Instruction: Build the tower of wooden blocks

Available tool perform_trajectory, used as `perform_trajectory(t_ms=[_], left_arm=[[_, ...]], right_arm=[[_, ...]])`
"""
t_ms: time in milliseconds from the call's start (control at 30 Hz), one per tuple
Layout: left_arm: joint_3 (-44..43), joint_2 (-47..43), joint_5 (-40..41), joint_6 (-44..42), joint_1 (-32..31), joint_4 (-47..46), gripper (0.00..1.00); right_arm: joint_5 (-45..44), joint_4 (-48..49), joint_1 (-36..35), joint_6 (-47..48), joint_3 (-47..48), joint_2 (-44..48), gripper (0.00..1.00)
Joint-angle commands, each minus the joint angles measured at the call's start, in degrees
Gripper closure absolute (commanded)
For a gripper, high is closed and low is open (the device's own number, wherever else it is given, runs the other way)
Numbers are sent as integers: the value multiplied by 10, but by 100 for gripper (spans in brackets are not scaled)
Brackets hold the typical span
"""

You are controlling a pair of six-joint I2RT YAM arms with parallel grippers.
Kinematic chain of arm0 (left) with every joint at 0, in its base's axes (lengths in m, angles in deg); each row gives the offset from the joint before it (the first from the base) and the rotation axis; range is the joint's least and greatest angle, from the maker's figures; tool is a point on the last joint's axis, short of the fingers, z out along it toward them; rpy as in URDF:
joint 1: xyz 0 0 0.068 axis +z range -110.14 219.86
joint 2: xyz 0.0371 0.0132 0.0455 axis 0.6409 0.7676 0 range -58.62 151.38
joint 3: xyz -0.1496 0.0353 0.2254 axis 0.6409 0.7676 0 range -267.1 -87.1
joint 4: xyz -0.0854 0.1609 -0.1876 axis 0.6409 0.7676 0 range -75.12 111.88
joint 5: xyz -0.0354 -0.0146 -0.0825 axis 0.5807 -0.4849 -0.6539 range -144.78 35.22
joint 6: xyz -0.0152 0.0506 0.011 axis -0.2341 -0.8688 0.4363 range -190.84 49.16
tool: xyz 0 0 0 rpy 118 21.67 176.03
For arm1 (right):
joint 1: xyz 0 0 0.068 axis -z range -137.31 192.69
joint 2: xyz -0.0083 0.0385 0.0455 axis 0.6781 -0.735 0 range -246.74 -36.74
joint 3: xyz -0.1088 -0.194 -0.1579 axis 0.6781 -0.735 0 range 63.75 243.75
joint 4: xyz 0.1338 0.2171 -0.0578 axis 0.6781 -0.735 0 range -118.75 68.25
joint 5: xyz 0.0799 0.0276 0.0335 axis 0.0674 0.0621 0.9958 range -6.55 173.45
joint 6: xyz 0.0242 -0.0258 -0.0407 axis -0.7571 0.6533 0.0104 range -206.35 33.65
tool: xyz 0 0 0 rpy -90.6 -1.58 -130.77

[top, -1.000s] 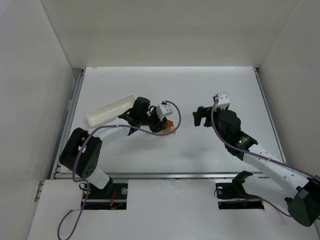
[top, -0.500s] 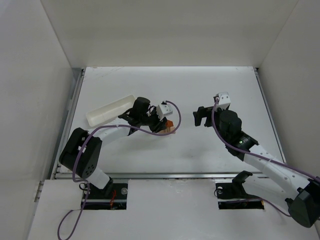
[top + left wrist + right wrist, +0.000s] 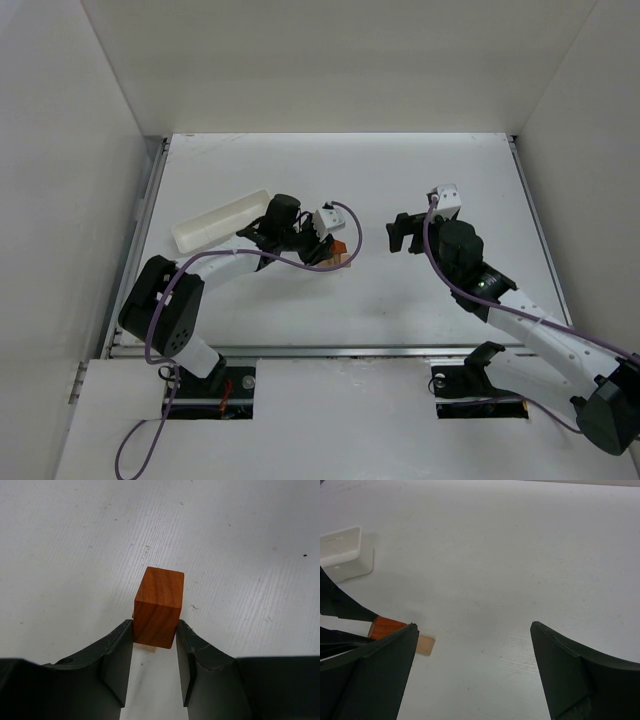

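The left fingers [image 3: 117, 655] clamp the red-brown block [image 3: 159, 605] over a tan block [image 3: 425, 644] on the desk [image 3: 420, 180], near the tray [image 3: 220, 220]. The right fingers [image 3: 375, 665] gape wide, empty.

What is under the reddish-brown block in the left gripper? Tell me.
A sliver of pale tan block shows beneath the reddish-brown block that the left gripper clamps; the rest is covered.

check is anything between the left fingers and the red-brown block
Nothing visible: the left fingers press both sides of the reddish-brown block, with no gap or object between. A pale block shows just past it.
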Motion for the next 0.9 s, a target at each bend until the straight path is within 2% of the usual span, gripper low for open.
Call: perform_trajectory(t_ms=[0,167,867], left_arm=[[-21,-2,-16,-4,3,-8,92],[-21,-2,-16,-4,3,-3,91],[-21,-8,-16,-9,3,-3,75]], right_arm=[[5,26,1,7,-5,10,0],[5,26,1,7,-5,10,0],[5,26,1,12,-5,10,0]])
